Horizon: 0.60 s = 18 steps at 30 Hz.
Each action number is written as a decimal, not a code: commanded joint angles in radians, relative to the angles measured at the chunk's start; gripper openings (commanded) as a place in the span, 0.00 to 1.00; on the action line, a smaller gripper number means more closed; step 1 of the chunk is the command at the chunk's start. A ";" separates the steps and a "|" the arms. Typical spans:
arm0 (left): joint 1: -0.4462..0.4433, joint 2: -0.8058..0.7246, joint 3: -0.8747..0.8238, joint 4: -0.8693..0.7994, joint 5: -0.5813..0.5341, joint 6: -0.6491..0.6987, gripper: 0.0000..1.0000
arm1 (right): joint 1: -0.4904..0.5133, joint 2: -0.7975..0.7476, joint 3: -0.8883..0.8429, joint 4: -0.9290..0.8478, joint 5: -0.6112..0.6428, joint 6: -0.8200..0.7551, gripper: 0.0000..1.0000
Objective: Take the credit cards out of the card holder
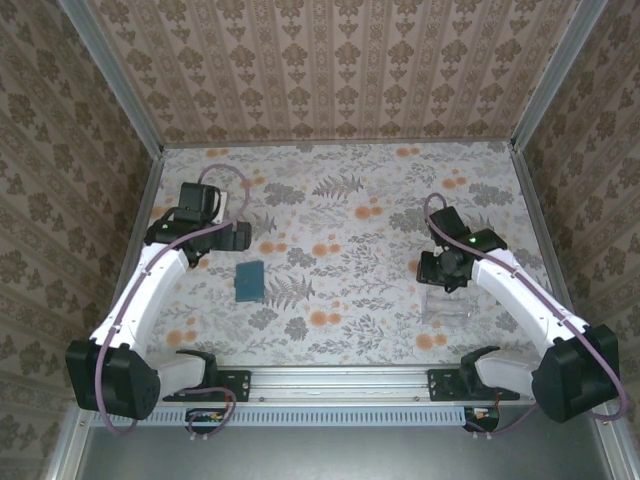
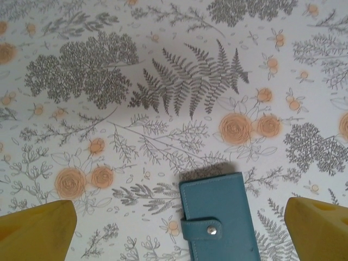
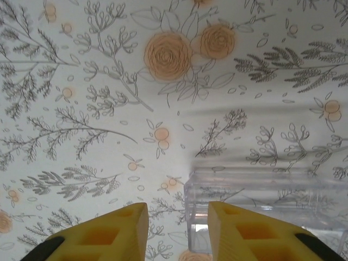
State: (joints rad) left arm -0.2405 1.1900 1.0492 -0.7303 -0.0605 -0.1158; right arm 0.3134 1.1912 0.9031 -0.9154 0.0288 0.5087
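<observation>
card holder [image 2: 220,217]: teal, closed, its tab [image 2: 201,228] snapped down. It lies flat on the table [image 1: 360,230], left of centre, just ahead of my left pincer [image 2: 178,212].
handling: I judge it light, soft-sided and a little floppy. It would likely skate on the patterned top if nudged, so one panel wants pinning down.
where to hold: across its narrow width, by the long edges. The tab's free end by the snap must be lifted first.
credit cards: I take them to be inside. They should be thin, stiff and slick, best pinched by an exposed edge.
left pincer: spread wide, grasping nothing, both fingers well above the card holder and clear of it.
right pincer [image 3: 176,217]: well apart from the card holder, fingers close together with a gap. The clear box [image 3: 266,206] lies below that gap, and I pinch nothing.
</observation>
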 commanded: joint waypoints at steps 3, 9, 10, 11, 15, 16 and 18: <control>0.010 -0.024 -0.007 -0.031 0.010 0.034 1.00 | 0.019 0.012 -0.047 -0.026 0.071 0.054 0.31; 0.060 -0.029 -0.010 -0.015 0.063 0.028 1.00 | 0.031 0.050 -0.070 0.008 0.062 0.047 0.26; 0.065 -0.033 -0.011 -0.011 0.066 0.027 1.00 | 0.032 0.056 -0.072 0.013 0.063 0.045 0.25; 0.071 -0.038 -0.014 -0.008 0.067 0.024 1.00 | 0.032 0.061 -0.073 0.017 0.065 0.044 0.25; 0.094 -0.050 -0.021 0.005 0.090 0.020 1.00 | 0.034 0.085 -0.082 0.038 0.056 0.036 0.22; 0.100 -0.050 -0.020 0.007 0.097 0.020 1.00 | 0.035 0.091 -0.086 0.044 0.052 0.036 0.22; 0.110 -0.049 -0.020 0.008 0.109 0.015 1.00 | 0.037 0.103 -0.092 0.057 0.048 0.037 0.21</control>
State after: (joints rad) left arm -0.1448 1.1564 1.0412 -0.7319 0.0097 -0.1047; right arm 0.3420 1.2751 0.8299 -0.8707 0.0692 0.5388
